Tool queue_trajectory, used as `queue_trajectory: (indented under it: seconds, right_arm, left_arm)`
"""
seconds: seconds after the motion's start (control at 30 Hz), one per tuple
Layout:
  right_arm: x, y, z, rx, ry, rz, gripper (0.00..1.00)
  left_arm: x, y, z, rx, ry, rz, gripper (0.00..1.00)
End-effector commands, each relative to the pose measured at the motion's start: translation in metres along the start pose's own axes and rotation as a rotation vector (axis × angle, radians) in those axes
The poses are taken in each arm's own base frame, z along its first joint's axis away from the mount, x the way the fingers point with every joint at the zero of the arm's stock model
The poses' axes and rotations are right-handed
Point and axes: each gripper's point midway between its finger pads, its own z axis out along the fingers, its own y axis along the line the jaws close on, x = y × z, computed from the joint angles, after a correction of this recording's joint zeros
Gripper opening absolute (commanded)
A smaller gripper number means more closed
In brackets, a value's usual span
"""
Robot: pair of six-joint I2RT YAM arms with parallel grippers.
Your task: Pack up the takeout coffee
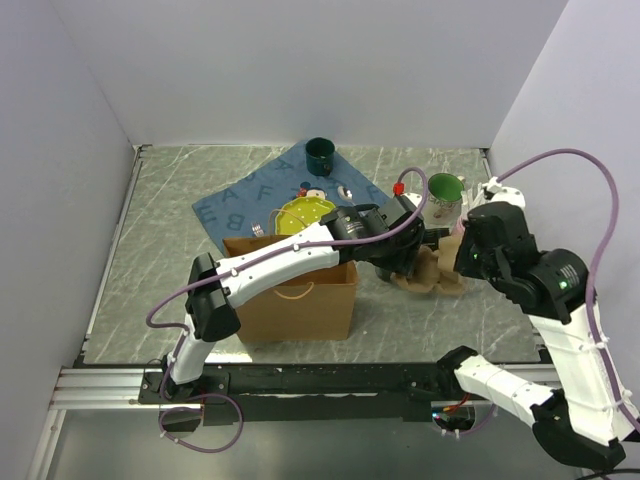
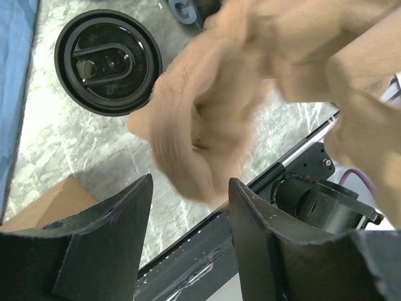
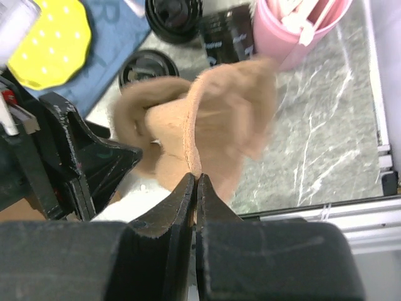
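The brown pulp cup carrier (image 1: 432, 272) is lifted off the table, blurred in both wrist views. My right gripper (image 3: 195, 179) is shut on the carrier's thin edge (image 3: 207, 119). My left gripper (image 2: 190, 185) is open, its jaws just below the carrier (image 2: 250, 81) and not touching it. One black lidded coffee cup (image 2: 108, 61) stands on the marble below it. The right wrist view shows two lidded cups (image 3: 148, 66) (image 3: 172, 15) and a third on its side with white lettering (image 3: 229, 34). In the top view the arms hide the cups.
An open brown paper bag (image 1: 295, 290) stands at the front centre. A blue letter mat (image 1: 240, 205) holds a yellow plate (image 1: 303, 215). A dark green mug (image 1: 322, 153) stands at the back. A pink cup (image 3: 301, 25) stands by the right wall.
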Motion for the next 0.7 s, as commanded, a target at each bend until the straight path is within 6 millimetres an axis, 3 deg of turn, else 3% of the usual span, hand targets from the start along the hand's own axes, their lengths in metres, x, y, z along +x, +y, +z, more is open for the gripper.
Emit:
queue_trajectory:
  seconds: [0.0,0.23,0.37,0.5,0.67]
  right_arm:
    - [0.016,-0.036,-0.023,0.093,0.059,-0.08,0.0]
    - [0.01,-0.042,-0.026,0.113,0.046,-0.073,0.0]
    - [-0.002,-0.036,-0.027,0.093,0.023,-0.084,0.0]
    - [-0.014,-0.021,-0.027,0.022,-0.01,-0.096,0.0]
    - [-0.036,0.021,-0.035,-0.23,-0.133,-0.132,0.0]
  left_arm:
    - [-0.014,-0.01,-0.01,0.019,-0.041,0.003,0.57]
    - [-0.027,-0.024,-0.023,0.069,-0.068,-0.028,0.57]
    - [-0.049,-0.032,-0.044,0.117,-0.132,-0.037,0.59]
    - [-0.08,-0.023,-0.071,0.133,-0.211,-0.098,0.6]
    - [-0.128,-0.006,-0.12,0.212,-0.346,-0.184,0.61]
